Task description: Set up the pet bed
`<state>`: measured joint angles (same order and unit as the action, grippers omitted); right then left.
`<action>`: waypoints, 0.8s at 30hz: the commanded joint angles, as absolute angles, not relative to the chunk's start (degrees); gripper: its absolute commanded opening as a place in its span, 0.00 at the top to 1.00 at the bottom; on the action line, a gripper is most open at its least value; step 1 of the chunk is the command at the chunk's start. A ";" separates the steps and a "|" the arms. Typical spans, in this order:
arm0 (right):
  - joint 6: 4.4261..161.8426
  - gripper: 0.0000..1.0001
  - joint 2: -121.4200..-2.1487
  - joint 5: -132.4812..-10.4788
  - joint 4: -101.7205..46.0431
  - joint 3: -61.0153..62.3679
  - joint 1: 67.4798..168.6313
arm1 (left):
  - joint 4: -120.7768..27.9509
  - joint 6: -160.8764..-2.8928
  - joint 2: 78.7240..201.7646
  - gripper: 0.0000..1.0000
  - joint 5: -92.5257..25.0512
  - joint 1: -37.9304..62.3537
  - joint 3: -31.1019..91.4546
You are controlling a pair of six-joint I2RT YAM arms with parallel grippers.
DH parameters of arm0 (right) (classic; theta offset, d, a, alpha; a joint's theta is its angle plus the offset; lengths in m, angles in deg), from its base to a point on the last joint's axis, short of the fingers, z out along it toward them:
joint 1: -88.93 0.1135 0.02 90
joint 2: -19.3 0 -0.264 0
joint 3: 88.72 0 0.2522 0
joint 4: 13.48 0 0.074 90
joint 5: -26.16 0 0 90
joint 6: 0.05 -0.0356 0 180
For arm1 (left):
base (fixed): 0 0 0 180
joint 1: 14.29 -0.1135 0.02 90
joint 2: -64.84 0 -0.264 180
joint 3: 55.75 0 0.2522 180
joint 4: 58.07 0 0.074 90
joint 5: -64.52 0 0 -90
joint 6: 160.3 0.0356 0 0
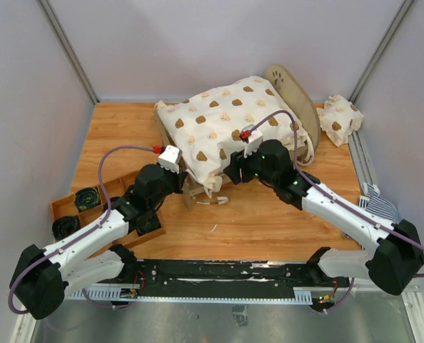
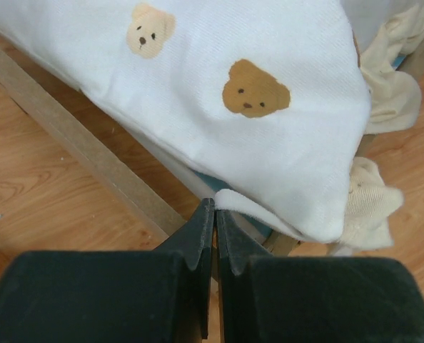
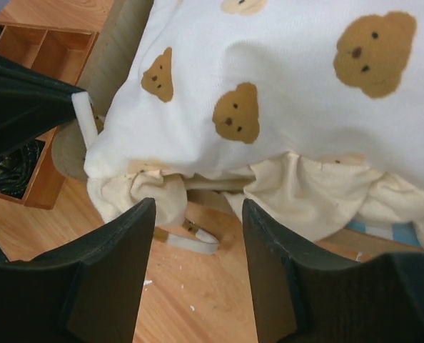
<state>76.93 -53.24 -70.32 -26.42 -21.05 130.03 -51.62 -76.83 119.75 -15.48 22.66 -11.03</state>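
The pet bed (image 1: pixel 298 107) sits at the far middle of the table (image 1: pixel 269 221), mostly buried under the bear-print cover (image 1: pixel 226 121); only its headboard (image 1: pixel 283 80) and 2 rails (image 2: pixel 76 143) show. The left tool (image 2: pixel 213 214) is closed at the cover's hem, grip unclear. The right tool (image 3: pixel 199 207) is open and empty.

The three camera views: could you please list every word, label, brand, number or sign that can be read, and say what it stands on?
None: no word, number, label or brand shows in any view.
Pictures only: bear faces printed on the cream ruffled fabric cover and the small matching cream pillow.
Cutouts in the arched light plywood headboard: too small to make out.
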 commanded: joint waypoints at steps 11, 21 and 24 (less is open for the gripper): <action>69.00 0.53 -52.31 -63.50 0.41 -41.50 145.53 | -56.07 -84.56 119.85 0.94 -19.17 19.67 -14.13; 74.64 0.63 -72.83 -55.89 17.17 -37.15 152.11 | -54.95 -85.78 119.96 0.93 -22.47 16.22 -13.67; 75.53 0.64 -77.98 -53.20 20.52 -35.93 152.12 | -55.06 -85.63 120.52 0.93 -22.62 15.97 -14.01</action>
<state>72.74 -73.37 -59.24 11.56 -38.51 151.49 -55.23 -85.62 120.02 -22.25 16.72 -13.50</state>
